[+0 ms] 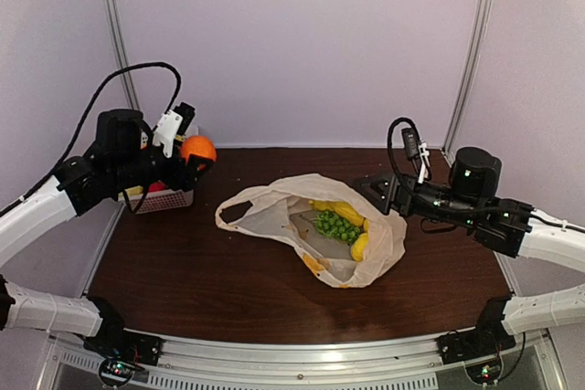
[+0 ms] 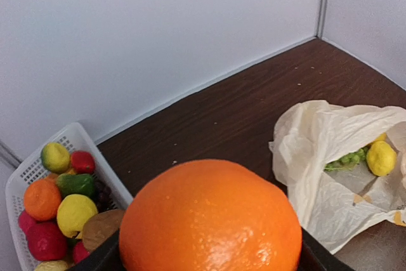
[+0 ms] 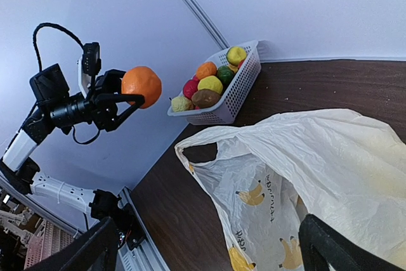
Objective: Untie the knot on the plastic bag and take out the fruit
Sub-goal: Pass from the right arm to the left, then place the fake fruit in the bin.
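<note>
The plastic bag (image 1: 274,216) lies open in the middle of the table, its mouth gaping upward. Inside it are green grapes (image 1: 335,225), yellow bananas (image 1: 343,210) and a yellow lemon-like piece (image 1: 359,247). No knot shows in any view; one handle loop (image 1: 236,214) lies loose at the bag's left end. My left gripper (image 1: 197,158) is shut on an orange fruit (image 1: 197,148) and holds it in the air at the back left, just right of the basket. That orange (image 2: 209,220) covers the lower middle of the left wrist view. My right gripper (image 1: 375,191) stands open at the bag's right edge, holding nothing.
A white slotted basket (image 1: 174,200) with several toy fruits stands at the back left by the wall. The bag (image 3: 330,157) shows printed bananas in the right wrist view. Walls close the table at the back and both sides.
</note>
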Controlling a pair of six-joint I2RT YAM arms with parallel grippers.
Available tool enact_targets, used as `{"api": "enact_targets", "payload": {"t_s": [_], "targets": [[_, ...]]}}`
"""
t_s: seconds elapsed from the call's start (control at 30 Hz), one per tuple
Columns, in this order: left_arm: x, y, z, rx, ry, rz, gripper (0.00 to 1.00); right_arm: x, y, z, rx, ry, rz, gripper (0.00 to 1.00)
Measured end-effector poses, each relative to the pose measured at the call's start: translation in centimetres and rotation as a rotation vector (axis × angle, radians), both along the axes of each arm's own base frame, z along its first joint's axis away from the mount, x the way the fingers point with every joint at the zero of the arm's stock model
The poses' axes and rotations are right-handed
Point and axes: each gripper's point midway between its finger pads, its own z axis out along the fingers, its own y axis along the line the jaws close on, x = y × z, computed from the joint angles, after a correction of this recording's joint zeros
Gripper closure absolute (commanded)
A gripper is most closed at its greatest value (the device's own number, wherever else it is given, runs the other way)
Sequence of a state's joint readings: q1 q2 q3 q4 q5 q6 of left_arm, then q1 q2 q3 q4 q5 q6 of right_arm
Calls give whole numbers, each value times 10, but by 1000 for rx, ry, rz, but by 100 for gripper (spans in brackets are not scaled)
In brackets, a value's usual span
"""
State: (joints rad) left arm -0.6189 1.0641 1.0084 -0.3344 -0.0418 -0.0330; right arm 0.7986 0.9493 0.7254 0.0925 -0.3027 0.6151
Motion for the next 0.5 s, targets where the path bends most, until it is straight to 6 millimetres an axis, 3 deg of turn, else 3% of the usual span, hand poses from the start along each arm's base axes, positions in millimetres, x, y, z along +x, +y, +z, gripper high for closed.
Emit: {"api": "enact_targets", "payload": {"t_s": [0.1,0.2,0.5], "targets": [[26,42,-3,-2,40,117,36,0,-4,-2,-11,0,-16,0],[47,81,-21,3,108,223,36,-1,-9,-3,-21,-1,-31,0],[76,155,-70,6,268,410,36,-3,-20,-6,-36,-1,-61,0]]}}
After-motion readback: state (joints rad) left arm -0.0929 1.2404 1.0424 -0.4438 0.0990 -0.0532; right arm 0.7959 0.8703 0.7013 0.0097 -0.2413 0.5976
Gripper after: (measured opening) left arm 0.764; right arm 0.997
